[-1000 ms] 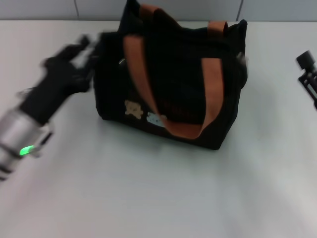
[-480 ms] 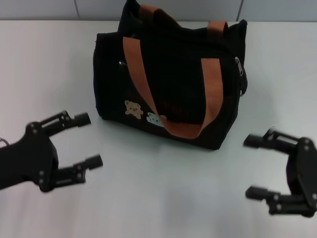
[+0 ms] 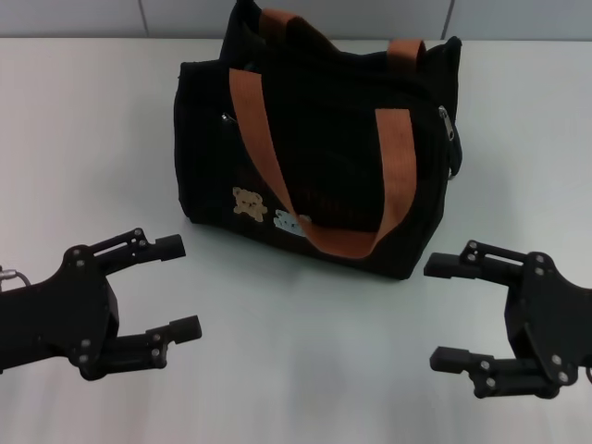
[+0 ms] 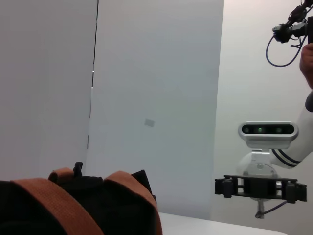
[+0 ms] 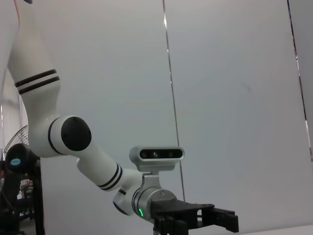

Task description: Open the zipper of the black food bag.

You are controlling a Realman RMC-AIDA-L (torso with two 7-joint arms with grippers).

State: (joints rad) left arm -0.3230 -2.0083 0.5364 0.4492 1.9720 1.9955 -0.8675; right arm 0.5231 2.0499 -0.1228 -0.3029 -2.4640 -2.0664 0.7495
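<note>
You have one boxy black fabric food bag standing upright on the pale grey table, toward the far middle of it. Its black zipper track runs along the top edge; whether it is closed there you cannot tell. One small silver metal slider shows at the bag's right end, with a dark pull tab hanging below it. A second small silver bit sits near the left end of the bag, too small to identify. Two orange-brown strap handles: the near one droops down over the front face in a U, the far one lies across the top at the back. Two small bear patches on the front, one tan, one white, side by side, with red marking just right of them under the strap.

Two grippers, both near the front of the table, close to the bag but touching nothing. Left black gripper sits front-left, its two fingers spread wide, pointing right, holding nothing. Right black gripper sits front-right, its two fingers also spread wide, pointing left, holding nothing. They face each other across bare table.

Left wrist view shows the bag's top with the orange-brown straps, and the right gripper farther off. Right wrist view shows the left white arm and its gripper.
</note>
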